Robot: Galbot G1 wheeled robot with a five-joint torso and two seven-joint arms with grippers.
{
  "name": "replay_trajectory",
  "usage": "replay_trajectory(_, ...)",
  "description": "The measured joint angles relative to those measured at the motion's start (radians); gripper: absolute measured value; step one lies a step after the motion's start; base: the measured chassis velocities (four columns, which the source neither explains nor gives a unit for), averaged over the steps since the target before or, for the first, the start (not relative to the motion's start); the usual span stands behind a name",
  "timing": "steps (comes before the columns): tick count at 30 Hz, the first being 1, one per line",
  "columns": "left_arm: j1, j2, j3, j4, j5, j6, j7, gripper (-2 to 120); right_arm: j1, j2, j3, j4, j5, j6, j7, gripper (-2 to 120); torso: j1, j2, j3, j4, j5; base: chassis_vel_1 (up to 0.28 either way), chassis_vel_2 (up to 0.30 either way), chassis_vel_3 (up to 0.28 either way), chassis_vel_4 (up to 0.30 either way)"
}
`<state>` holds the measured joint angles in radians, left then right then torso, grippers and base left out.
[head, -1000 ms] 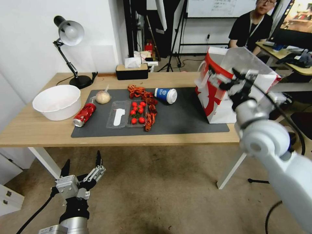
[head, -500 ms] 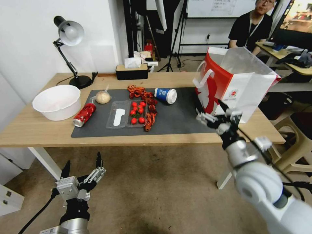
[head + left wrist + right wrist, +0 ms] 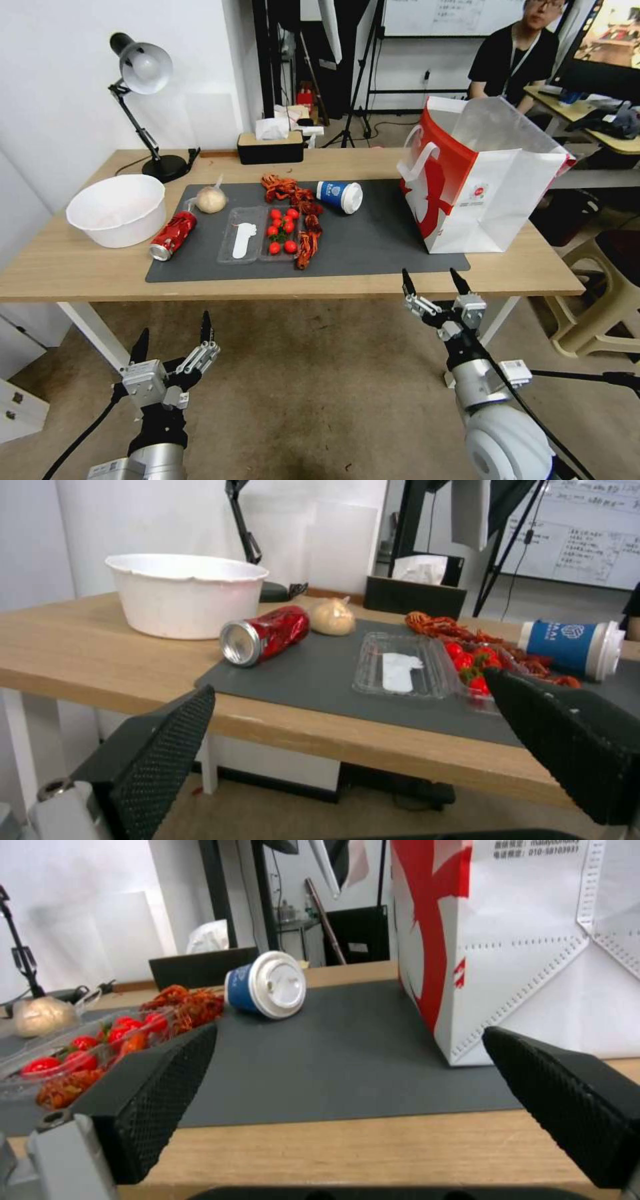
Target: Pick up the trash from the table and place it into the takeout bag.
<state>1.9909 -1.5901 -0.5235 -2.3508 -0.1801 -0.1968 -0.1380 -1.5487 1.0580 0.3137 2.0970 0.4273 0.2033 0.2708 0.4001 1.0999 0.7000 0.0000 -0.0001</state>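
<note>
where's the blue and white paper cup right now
In the head view the blue-and-white paper cup lies on its side at the back of the dark grey mat, between the red crayfish shells and the white-and-red takeout bag.

Crushed red can (image 3: 173, 235) lying center-left on my view, bagged beige bun (image 3: 211, 199) just above, blue-white paper cup (image 3: 340, 196) tipped mid-frame, boxy white-red takeout bag (image 3: 480, 193) upright right.

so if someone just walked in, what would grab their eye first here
Probably the large boxy white takeout bag with red side panels, standing open at the right end of the dark grey mat. Next, the red cherry tomatoes mid-mat and the crushed red can lying at its left edge.
</note>
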Motion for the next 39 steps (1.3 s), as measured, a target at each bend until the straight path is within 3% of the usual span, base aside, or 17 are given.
replay_trajectory(9,-0.008,0.009,-0.004,0.003,-0.010,0.006,0.000,100,0.010,-0.001,-0.018,-0.007,-0.005,-0.008,0.003,100,0.000,0.000,0.000,-0.0001,0.0000,0.000,0.000,0.000,0.000)
replay_trajectory(16,-0.013,0.011,-0.008,0.006,-0.010,0.008,0.001,100,0.114,-0.027,-0.062,-0.029,0.094,-0.030,-0.048,100,0.000,0.000,0.000,-0.0001,0.0001,0.000,0.000,0.000,0.000)
replay_trajectory(28,-0.006,0.002,-0.002,-0.004,-0.002,0.012,0.001,100,0.516,-0.080,-0.248,-0.146,0.252,-0.117,-0.057,100,0.000,0.000,0.000,-0.0001,0.0000,0.000,0.000,0.000,0.000)
replay_trajectory(34,-0.012,-0.005,-0.010,-0.015,-0.007,0.015,0.000,100,0.827,-0.027,-0.430,-0.344,0.309,-0.138,-0.020,100,0.000,0.000,0.000,0.0004,0.0000,0.000,0.000,0.000,0.000)
replay_trajectory(39,-0.016,-0.003,-0.017,-0.011,-0.014,0.011,0.001,100,0.962,0.015,-0.503,-0.466,0.300,-0.163,0.026,100,0.000,0.000,0.000,0.0001,-0.0001,0.000,0.000,0.000,0.000)
